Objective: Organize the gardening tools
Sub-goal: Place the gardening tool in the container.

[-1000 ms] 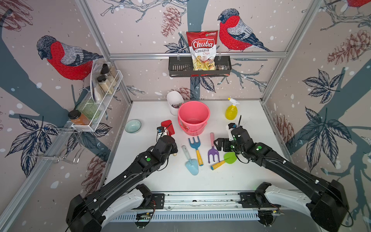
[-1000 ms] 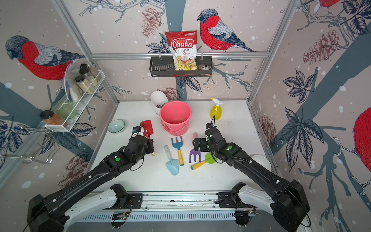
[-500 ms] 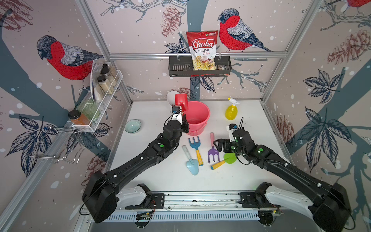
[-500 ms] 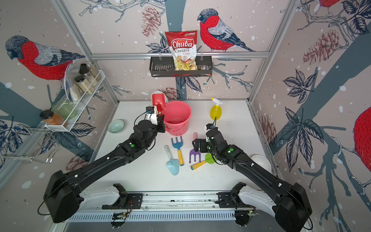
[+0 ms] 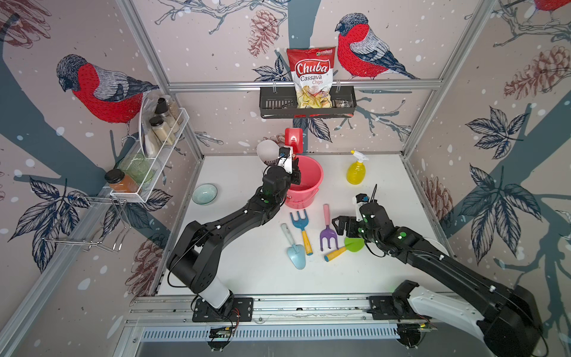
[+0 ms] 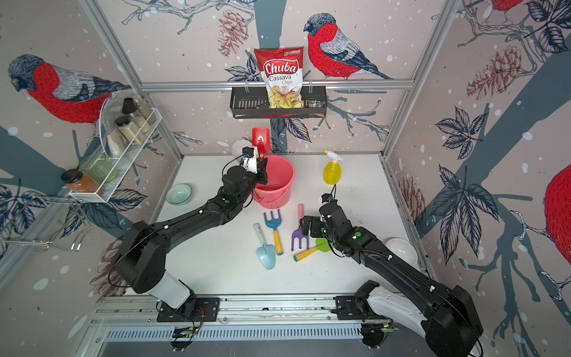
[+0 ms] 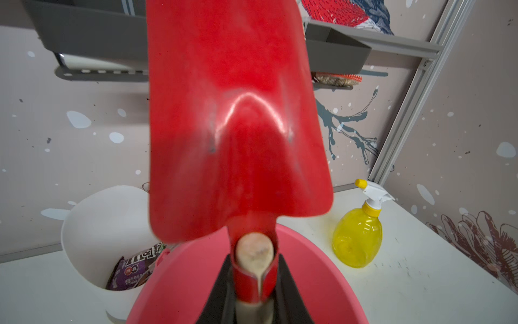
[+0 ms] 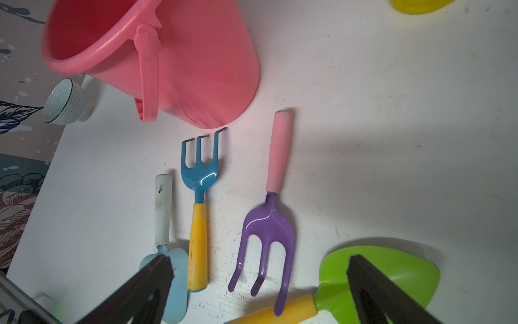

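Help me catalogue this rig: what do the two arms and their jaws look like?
Both arms, left arm and right arm, are matte black, blocky links with rounded joints, white shells at the base, small green dots near the wrists and thin black cables looping alongside. The jaws are plain black tapering wedges in both wrist views.

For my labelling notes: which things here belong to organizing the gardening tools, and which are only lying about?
Job: red shovel, light-blue trowel, blue fork, purple rake, green spade, yellow spray bottle; probably pink bucket.
Lying about: green bowl, white cup, white bowl, chips bag, spice jars.
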You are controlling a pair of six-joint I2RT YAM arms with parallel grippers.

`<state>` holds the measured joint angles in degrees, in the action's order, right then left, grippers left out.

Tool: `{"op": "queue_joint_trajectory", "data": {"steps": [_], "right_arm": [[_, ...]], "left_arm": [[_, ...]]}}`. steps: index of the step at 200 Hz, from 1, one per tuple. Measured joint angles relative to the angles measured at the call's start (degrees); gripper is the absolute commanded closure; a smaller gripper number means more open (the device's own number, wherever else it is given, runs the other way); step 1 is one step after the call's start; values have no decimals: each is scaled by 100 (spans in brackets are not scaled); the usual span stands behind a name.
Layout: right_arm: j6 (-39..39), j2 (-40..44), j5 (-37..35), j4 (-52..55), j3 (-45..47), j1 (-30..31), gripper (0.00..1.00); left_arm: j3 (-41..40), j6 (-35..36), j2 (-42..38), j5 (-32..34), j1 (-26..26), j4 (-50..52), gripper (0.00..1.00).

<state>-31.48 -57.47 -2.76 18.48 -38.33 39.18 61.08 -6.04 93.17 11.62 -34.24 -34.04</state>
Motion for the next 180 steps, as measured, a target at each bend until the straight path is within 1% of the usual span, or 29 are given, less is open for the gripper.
{"op": "queue_joint_trajectory", "data": {"steps": [19, 52, 117, 146, 169, 180], "right_arm": [[-13, 26, -17, 0, 24, -63, 0], [-22, 85, -24, 0, 138, -188, 0], [-173, 109, -17, 0, 350, -481, 0], [-297, 111, 24, 0, 407, -544, 0], [-313, 85, 24, 2, 409, -549, 0], [-323, 39, 28, 11, 400, -549, 0]], "left_arm": [[9, -7, 280, -125, 11, -70, 100], [-20, -24, 610, -153, 13, -345, 100], [-225, -26, 844, -144, 24, -774, 100], [-313, -66, 852, -105, 28, -879, 70], [-352, -140, 850, -96, 28, -1032, 57], [-358, -138, 850, -101, 28, -1062, 53]]}}
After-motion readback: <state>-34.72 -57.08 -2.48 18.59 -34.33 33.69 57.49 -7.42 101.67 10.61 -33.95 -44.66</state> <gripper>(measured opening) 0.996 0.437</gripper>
